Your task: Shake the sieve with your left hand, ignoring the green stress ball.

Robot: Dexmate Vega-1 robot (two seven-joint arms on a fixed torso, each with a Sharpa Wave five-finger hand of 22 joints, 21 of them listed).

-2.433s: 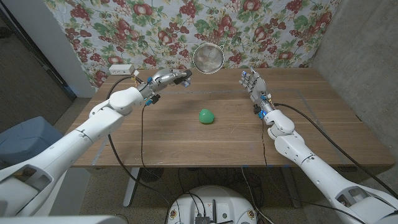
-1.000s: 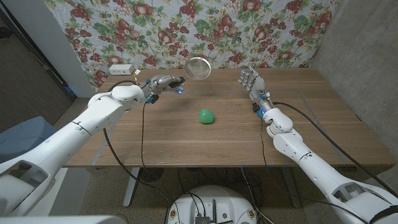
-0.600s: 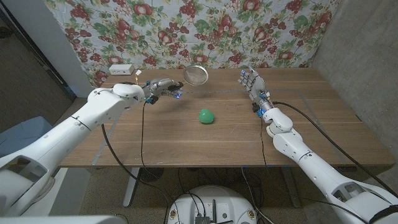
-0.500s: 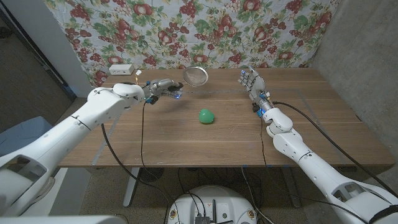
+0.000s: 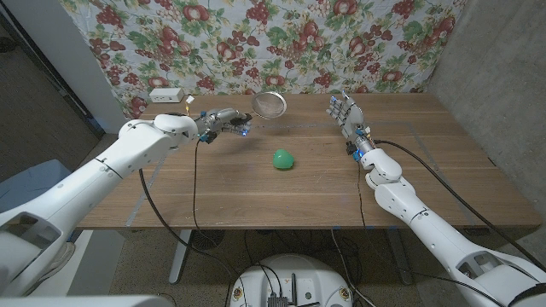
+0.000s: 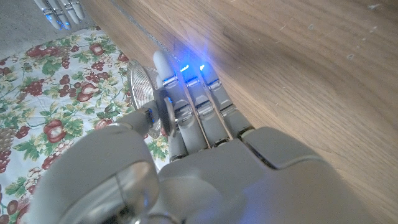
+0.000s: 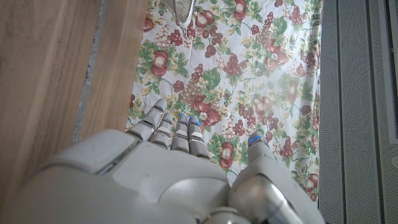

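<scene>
Sieve: round metal mesh, held aloft by left hand.

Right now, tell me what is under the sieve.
The sieve, held up by the left hand, hangs over bare wooden table. Nothing lies beneath it; the green stress ball sits apart, nearer the robot.

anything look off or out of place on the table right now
Nothing stands out. The left hand holds the sieve by its handle above the table's far side, the green stress ball sits untouched mid-table, and the right hand waits with nothing in it.
</scene>
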